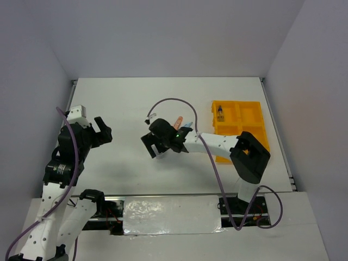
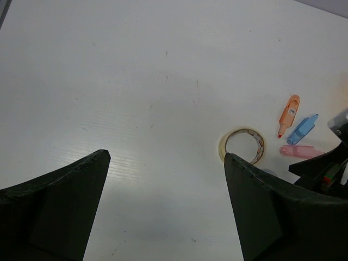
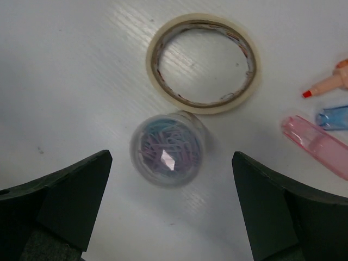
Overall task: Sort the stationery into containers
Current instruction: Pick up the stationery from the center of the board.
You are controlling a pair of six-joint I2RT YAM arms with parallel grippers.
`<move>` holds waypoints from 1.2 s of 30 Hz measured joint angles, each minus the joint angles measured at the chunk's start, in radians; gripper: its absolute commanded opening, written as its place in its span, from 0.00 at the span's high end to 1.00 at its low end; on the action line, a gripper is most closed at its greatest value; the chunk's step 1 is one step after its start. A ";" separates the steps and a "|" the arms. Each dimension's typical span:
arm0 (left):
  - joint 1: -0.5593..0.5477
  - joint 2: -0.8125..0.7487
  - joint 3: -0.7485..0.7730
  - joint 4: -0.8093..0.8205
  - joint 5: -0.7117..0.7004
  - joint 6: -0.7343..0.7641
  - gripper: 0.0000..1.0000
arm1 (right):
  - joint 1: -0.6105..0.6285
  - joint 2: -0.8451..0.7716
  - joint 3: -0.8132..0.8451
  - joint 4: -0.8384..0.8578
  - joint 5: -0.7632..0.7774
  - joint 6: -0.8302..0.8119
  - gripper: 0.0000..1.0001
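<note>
Left arm (image 1: 68, 147) bent upright, right arm (image 1: 217, 144) stretched leftward, both jaws spread wide.

Bare table (image 3: 65, 81) is seen either side of the round tub (image 3: 167, 148); its far side is blocked by the tape ring (image 3: 204, 62).

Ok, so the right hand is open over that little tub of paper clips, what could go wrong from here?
The tub of paper clips stands close against the tape roll, so the right hand could knock the roll if it comes down. The tub is round, clear plastic, and it may slip or tip as the fingers close. The pink highlighter lies near one finger and might get nudged.
</note>
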 measured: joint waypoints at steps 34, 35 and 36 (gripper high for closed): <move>0.001 -0.013 0.000 0.000 0.013 0.002 0.01 | 0.088 0.086 0.053 -0.059 0.169 0.021 0.68; 0.001 -0.013 0.000 0.000 0.013 0.002 0.01 | 0.087 0.047 0.038 -0.064 0.169 0.022 0.68; 0.001 -0.013 0.000 0.000 0.013 0.002 0.01 | 0.082 0.003 0.029 -0.072 0.171 0.022 0.68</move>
